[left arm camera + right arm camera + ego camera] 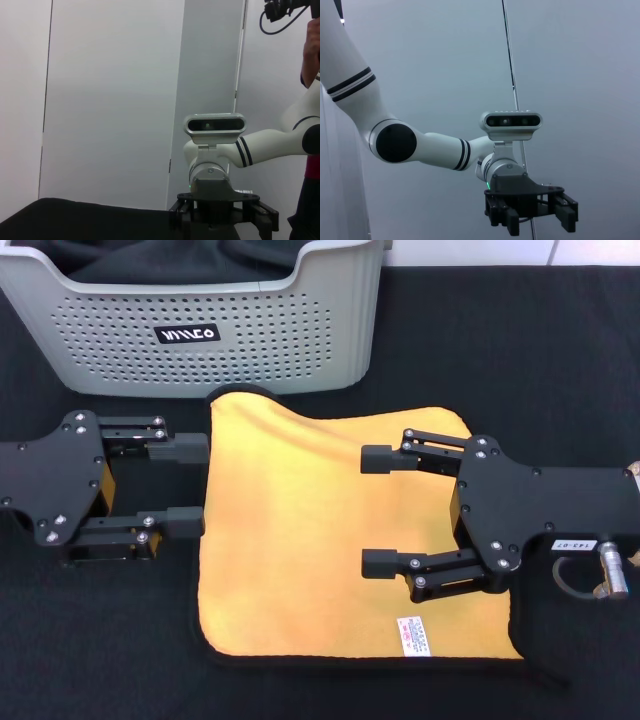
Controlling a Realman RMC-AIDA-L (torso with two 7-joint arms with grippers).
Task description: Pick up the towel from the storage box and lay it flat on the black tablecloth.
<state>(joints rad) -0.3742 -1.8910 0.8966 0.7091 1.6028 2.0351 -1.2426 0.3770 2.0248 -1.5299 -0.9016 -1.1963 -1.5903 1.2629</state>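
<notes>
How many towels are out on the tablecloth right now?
1: the towel lies flat, yellow side up, before the storage box. More dark fabric sits inside the box.

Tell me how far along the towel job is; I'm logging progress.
Nearly done: the towel lies flat, yellow side up, on the black tablecloth, out of the storage box. Left hand and right hand are open, holding nothing. Only withdrawing remains.

White logo lettering, not clearly legible, on the storage box's black label; towel label print unreadable.
</notes>
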